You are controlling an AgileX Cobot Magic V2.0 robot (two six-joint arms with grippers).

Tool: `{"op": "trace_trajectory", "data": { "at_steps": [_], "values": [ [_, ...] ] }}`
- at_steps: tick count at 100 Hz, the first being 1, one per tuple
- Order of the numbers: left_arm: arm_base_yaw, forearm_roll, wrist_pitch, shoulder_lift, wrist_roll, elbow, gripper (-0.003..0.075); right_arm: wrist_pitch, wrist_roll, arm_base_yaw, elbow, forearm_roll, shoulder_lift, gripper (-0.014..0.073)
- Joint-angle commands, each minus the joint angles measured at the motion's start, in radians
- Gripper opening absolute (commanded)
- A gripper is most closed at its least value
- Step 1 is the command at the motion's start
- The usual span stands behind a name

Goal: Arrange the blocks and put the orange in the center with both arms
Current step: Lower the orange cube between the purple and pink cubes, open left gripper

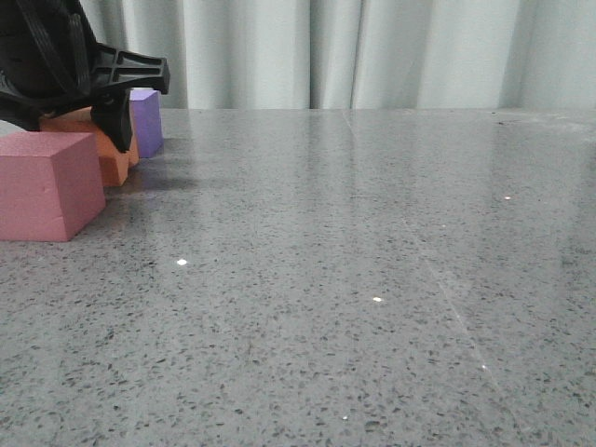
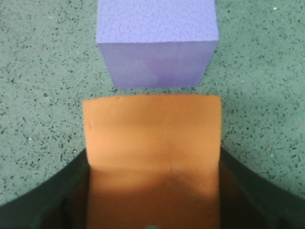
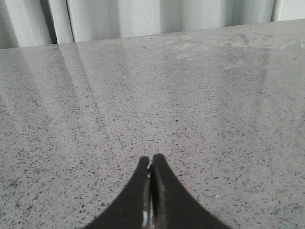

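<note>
Orange foam cube (image 2: 152, 157) sits gripped between the left gripper (image 1: 116, 102) fingers; the right gripper (image 3: 151, 191) fingers are pressed together, empty. Nudging the nearby purple foam cube (image 2: 157, 43) is the risk.

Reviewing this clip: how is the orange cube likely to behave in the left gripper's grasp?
The orange cube looks like matte foam, so probably light and slightly squashy. Its flat faces sit between the left gripper fingers, so rolling seems unlikely. Its matte surface probably grips well.

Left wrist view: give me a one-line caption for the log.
Left gripper straddles the orange cube, fingers against both sides, purple cube just beyond on the grey table.
</note>
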Motion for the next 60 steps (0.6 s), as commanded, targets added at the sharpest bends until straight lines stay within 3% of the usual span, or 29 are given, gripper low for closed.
{"op": "trace_trajectory", "data": {
  "at_steps": [1, 14, 21, 26, 38, 43, 60],
  "values": [
    [0.001, 0.009, 0.000, -0.027, -0.004, -0.025, 0.0158, -0.085, -0.007, -0.005, -0.014, -0.004, -0.024, -0.0068],
    [-0.001, 0.009, 0.000, -0.027, 0.000, -0.025, 0.0164, -0.085, -0.007, -0.005, -0.014, -0.004, -0.024, -0.0068],
    [-0.001, 0.009, -0.006, -0.027, 0.030, -0.025, 0.0209, -0.085, -0.007, -0.005, -0.014, -0.004, -0.024, -0.0068],
    [-0.001, 0.005, -0.010, -0.027, 0.055, -0.025, 0.0282, -0.085, -0.007, -0.005, -0.014, -0.004, -0.024, -0.0068],
    [-0.001, -0.007, -0.024, -0.033, 0.073, -0.025, 0.0567, -0.085, -0.007, -0.005, -0.014, -0.004, -0.024, -0.0068],
    [-0.001, -0.020, -0.024, -0.035, 0.075, -0.029, 0.0643, -0.085, -0.007, -0.005, -0.014, -0.004, -0.024, -0.0068],
    [-0.001, -0.026, -0.024, -0.062, 0.075, -0.036, 0.0662, -0.085, -0.007, -0.005, -0.014, -0.004, -0.024, -0.0068]
  ]
}}
